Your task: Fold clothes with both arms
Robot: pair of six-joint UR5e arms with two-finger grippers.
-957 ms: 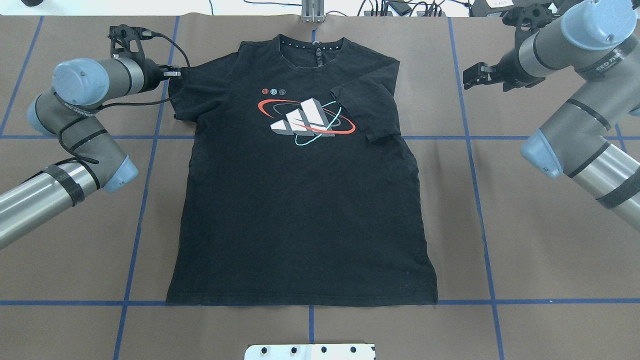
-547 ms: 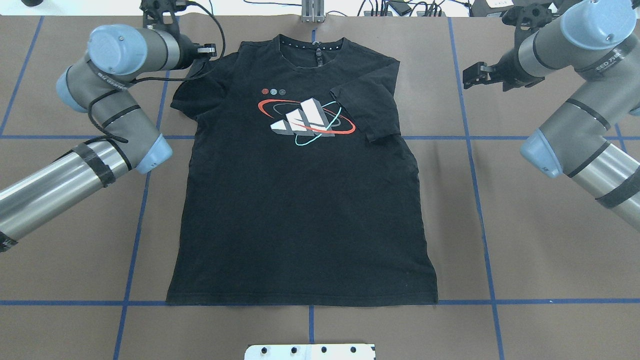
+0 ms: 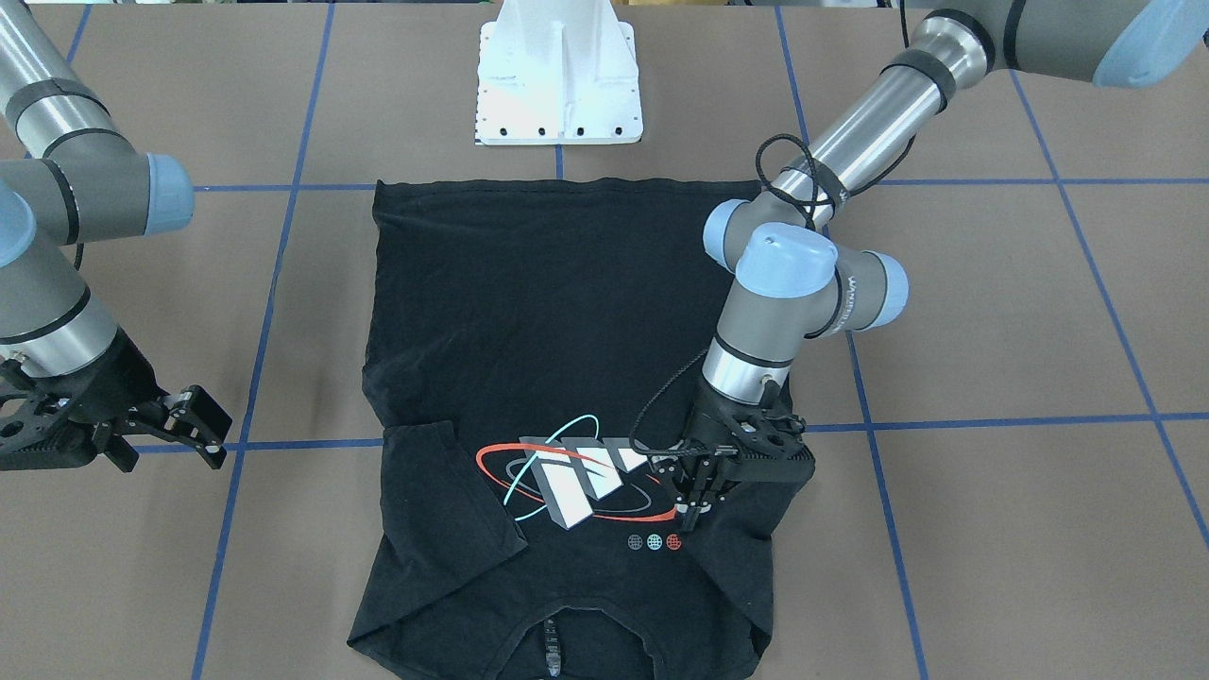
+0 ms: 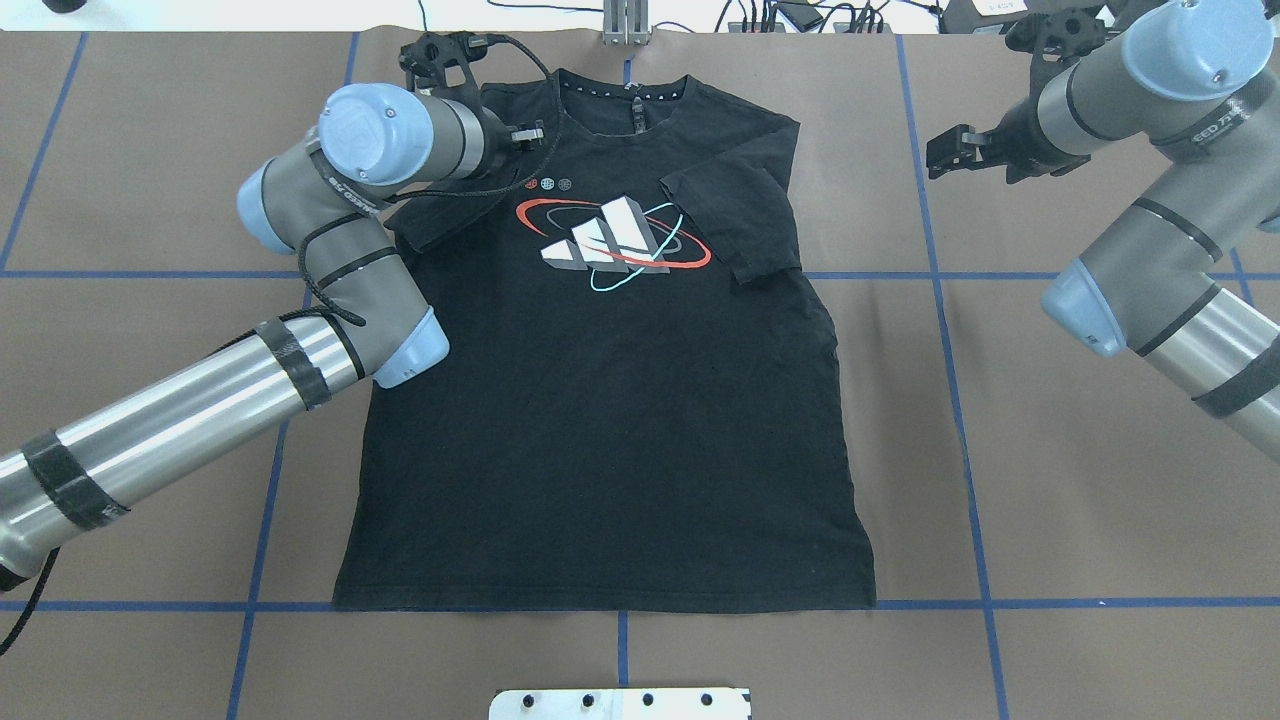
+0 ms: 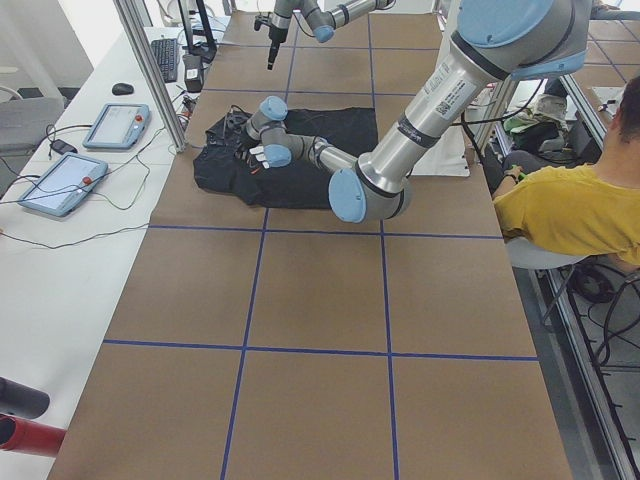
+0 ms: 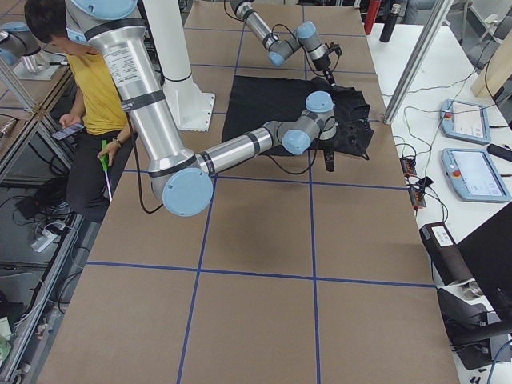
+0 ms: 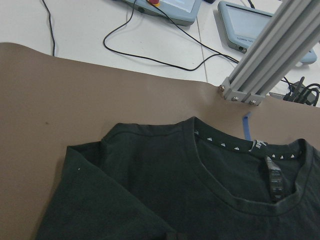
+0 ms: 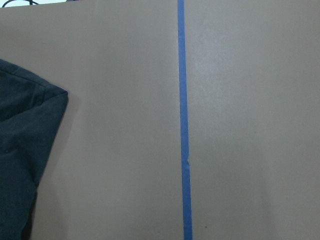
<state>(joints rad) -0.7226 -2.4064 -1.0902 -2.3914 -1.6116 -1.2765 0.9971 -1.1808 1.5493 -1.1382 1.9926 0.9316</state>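
T-shirt sleeve (image 3: pixel 751 548) lies pinched in left end effector (image 3: pixel 692 516).

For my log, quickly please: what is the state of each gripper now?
Left gripper: closed on the T-shirt sleeve.
Right gripper: open, empty.
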